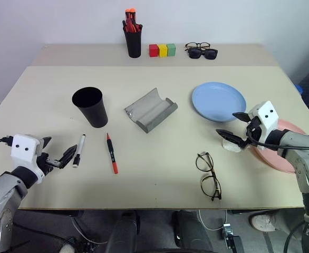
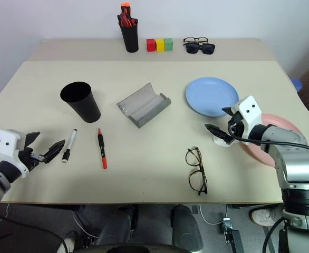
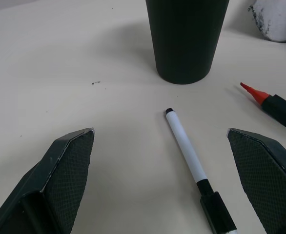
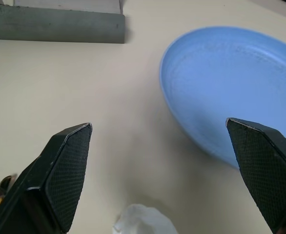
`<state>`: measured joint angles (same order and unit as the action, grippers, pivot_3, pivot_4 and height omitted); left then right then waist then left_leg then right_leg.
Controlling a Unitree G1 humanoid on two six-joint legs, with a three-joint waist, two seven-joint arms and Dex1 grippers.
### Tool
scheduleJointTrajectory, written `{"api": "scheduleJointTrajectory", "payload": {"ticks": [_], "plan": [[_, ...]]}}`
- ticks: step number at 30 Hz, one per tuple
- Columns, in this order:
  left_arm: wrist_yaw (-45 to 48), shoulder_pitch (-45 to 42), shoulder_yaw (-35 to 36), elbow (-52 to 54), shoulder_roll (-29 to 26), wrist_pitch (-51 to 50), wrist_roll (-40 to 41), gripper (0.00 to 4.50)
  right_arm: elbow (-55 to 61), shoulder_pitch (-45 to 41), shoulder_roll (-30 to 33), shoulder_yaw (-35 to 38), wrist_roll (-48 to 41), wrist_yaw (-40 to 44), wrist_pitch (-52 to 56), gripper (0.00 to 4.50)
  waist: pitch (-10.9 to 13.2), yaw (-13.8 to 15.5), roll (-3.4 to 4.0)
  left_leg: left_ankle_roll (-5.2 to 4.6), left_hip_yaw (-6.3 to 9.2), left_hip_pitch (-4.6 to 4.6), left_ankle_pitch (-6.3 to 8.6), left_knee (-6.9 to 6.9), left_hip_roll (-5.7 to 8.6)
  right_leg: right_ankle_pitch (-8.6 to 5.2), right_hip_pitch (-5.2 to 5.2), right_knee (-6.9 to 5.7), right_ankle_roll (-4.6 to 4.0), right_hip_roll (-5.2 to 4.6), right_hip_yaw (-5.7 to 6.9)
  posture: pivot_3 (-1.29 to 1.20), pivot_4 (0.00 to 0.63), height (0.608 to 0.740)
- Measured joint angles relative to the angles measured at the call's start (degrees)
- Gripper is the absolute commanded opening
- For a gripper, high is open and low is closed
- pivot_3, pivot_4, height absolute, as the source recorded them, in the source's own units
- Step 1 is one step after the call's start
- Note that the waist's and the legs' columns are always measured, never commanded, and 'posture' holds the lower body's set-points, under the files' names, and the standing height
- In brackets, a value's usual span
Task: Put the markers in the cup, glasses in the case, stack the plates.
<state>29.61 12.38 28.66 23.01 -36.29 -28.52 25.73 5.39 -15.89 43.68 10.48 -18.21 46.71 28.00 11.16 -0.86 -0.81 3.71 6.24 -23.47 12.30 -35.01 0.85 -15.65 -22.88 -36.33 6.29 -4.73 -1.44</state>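
The two head views look forward and down from above the near edge of the table (image 1: 160, 174), taking in the whole top to the far wall; they share nearly the same scene, slightly offset sideways. The left wrist view sits low and close over the tabletop, facing along its wide-spread fingers (image 3: 67, 168), with the white marker (image 3: 189, 158) between them and the cup (image 3: 187, 39) beyond. The right wrist view, equally close, faces the blue plate (image 4: 235, 83) beyond its fingers (image 4: 67, 168). Both objects also appear in the head views.

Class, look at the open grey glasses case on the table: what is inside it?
The grey glasses case lies open and shows only its smooth grey lining, nothing in it. The wire-rimmed glasses lie on the table nearer the robot. The table under the case is bare.
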Motion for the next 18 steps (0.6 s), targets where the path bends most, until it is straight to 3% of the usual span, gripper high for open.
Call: {"api": "scheduleJointTrajectory", "payload": {"ticks": [9, 18], "plan": [[-2.6, -3.4, -1.3, 0.0, 0.3, -3.8, -0.1, 4.48, 0.9, -2.4, -2.1, -2.6, -0.1, -1.5, -0.6, 4.5, 0.0, -0.1, 0.0, 0.0, 0.02, 0.02, 0.0, -0.01, -0.01, 0.02, 0.01, -0.01, 0.01, 0.04, 0.0, 0.0, 0.15, 0.74], [-13.6, -17.7, -5.4, -0.9, 1.9, -27.6, 1.9, 4.48, 13.7, -4.6, -13.3, -22.4, 3.7, -4.2, 0.8, 4.5, 0.0, -0.1, -0.01, 0.01, 0.09, 0.01, -0.01, -0.08, 0.04, 0.25, 0.04, -0.05, 0.44, 0.06, 0.02, 0.0, 0.15, 0.74]]}}
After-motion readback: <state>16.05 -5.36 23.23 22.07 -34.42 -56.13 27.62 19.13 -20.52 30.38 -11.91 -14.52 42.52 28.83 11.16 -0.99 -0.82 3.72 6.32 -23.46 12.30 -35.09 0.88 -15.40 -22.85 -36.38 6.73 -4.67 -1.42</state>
